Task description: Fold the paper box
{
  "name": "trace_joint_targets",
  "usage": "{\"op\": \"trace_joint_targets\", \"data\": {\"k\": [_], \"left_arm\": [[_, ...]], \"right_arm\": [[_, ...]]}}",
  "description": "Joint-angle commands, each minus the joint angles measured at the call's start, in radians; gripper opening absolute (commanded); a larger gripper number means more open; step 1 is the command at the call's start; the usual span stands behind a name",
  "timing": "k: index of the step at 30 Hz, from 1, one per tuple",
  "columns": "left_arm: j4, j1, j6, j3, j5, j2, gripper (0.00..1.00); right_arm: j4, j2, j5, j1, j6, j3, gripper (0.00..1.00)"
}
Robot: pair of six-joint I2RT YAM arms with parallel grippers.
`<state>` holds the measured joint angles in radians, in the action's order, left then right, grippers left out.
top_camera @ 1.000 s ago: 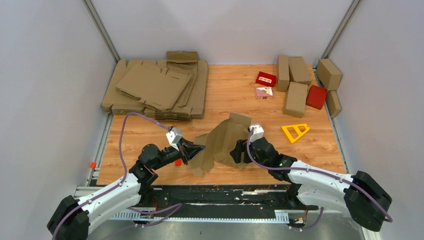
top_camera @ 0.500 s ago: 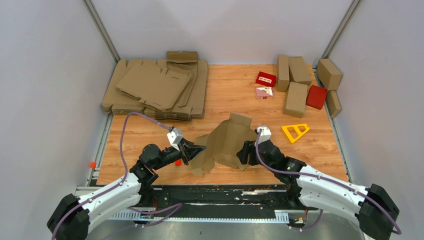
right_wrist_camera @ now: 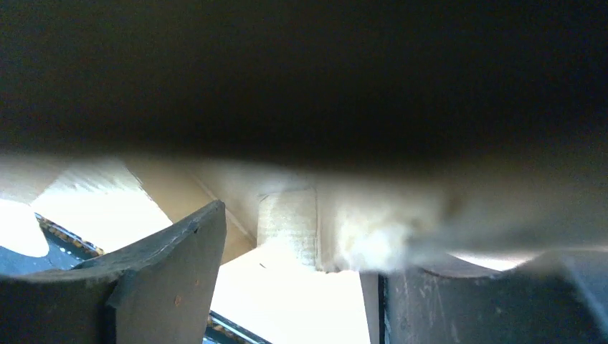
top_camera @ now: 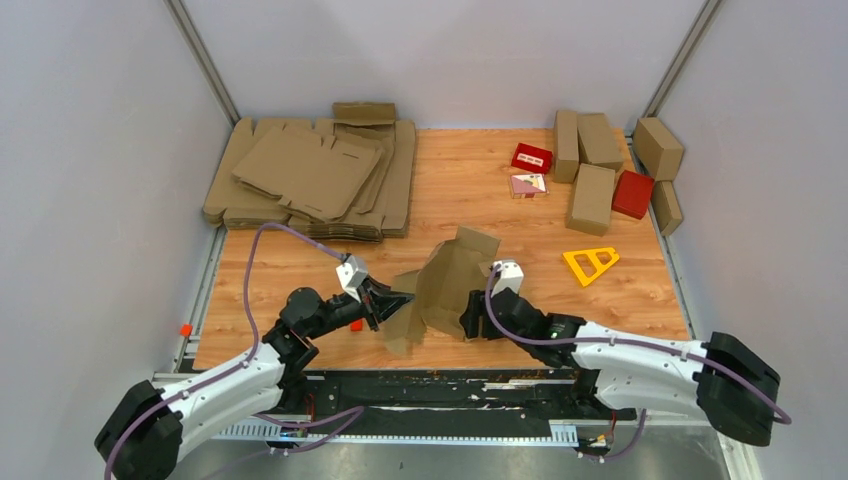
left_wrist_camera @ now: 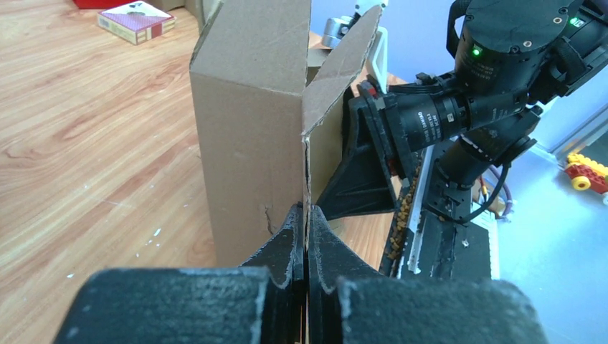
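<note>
The paper box (top_camera: 450,280) is a brown cardboard sheet, partly folded, standing up near the table's front middle. My left gripper (top_camera: 397,300) is shut on its left flap edge; in the left wrist view the fingers (left_wrist_camera: 307,236) pinch the thin cardboard edge (left_wrist_camera: 251,129). My right gripper (top_camera: 472,318) is pressed against the box's right side. In the right wrist view its jaws stand apart with cardboard (right_wrist_camera: 287,222) close in front and above, and the top of that view is dark.
A stack of flat cardboard sheets (top_camera: 315,175) lies at the back left. Folded brown cartons (top_camera: 592,198) and small red boxes (top_camera: 532,157) sit at the back right. A yellow triangle (top_camera: 590,263) lies right of the box. Grey walls enclose the table.
My right gripper has moved slightly nearer. The left gripper has kept its hold.
</note>
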<state>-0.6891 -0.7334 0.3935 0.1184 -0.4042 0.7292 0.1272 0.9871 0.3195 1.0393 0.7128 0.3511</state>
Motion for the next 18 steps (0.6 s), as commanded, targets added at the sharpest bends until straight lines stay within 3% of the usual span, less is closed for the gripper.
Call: {"op": "trace_joint_targets", "data": {"k": [1, 7, 13, 18], "left_arm": [[-0.126, -0.009, 0.036, -0.013, -0.049, 0.019, 0.0], [-0.21, -0.009, 0.082, -0.025, -0.068, 0.05, 0.0], [-0.227, -0.009, 0.09, -0.03, -0.061, 0.053, 0.0], [-0.215, -0.01, 0.084, -0.029, -0.052, 0.049, 0.0]], "right_arm": [[0.036, 0.094, 0.085, 0.062, 0.054, 0.097, 0.66], [0.032, 0.194, 0.094, 0.066, 0.034, 0.18, 0.66], [-0.009, 0.188, 0.069, 0.067, 0.043, 0.158, 0.67], [-0.058, 0.145, 0.022, 0.094, 0.014, 0.102, 0.82]]}}
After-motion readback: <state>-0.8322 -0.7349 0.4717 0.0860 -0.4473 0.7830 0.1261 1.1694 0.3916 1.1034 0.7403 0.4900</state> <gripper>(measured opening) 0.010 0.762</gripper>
